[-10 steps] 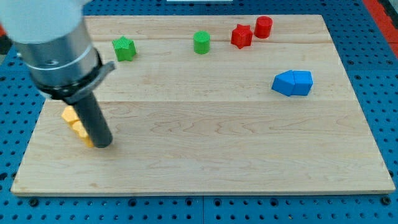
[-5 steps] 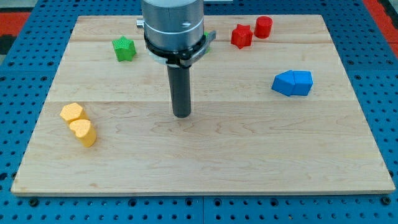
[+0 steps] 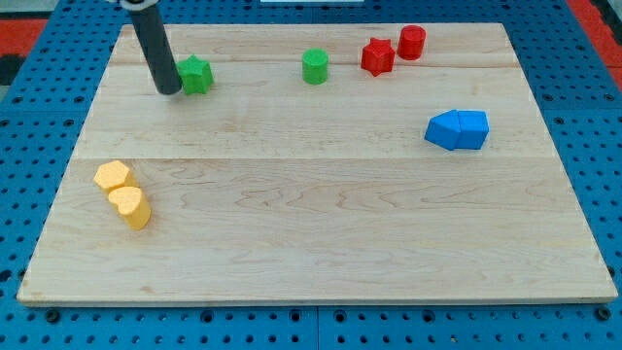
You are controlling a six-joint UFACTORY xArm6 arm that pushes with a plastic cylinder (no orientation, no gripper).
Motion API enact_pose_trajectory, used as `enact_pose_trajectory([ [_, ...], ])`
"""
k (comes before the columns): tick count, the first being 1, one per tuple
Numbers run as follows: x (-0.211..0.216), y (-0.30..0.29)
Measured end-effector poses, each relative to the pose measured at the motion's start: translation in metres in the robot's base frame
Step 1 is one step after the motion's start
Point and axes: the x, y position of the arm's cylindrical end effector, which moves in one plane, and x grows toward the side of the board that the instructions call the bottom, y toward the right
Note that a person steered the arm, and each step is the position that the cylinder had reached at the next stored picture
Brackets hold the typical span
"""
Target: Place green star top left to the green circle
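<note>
The green star (image 3: 196,75) lies near the view's top left of the wooden board. The green circle (image 3: 314,67) stands to its right, near the top middle, with a wide gap between them. My tip (image 3: 168,90) rests on the board right at the star's left side, touching it or nearly so. The rod rises from there toward the view's top left.
A red star (image 3: 377,56) and a red cylinder (image 3: 412,43) sit at the top right. Two blue blocks (image 3: 458,129) lie together at the right. Two yellow blocks (image 3: 122,192) lie at the left. The wooden board (image 3: 321,224) lies on a blue pegboard.
The rod moved from the yellow blocks at the left, across to the board's middle, then up and left to the green star's left side. No block has visibly moved.
</note>
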Motion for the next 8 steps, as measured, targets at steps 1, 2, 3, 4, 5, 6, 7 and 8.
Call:
enact_pose_trajectory([
  [1,-0.029,0.035],
  [2,-0.046,0.079],
  [3,-0.021,0.063],
  [4,0.001,0.089],
  [5,-0.015,0.097],
  [6,-0.032,0.103],
  [7,-0.042,0.124],
  [8,-0.049,0.136],
])
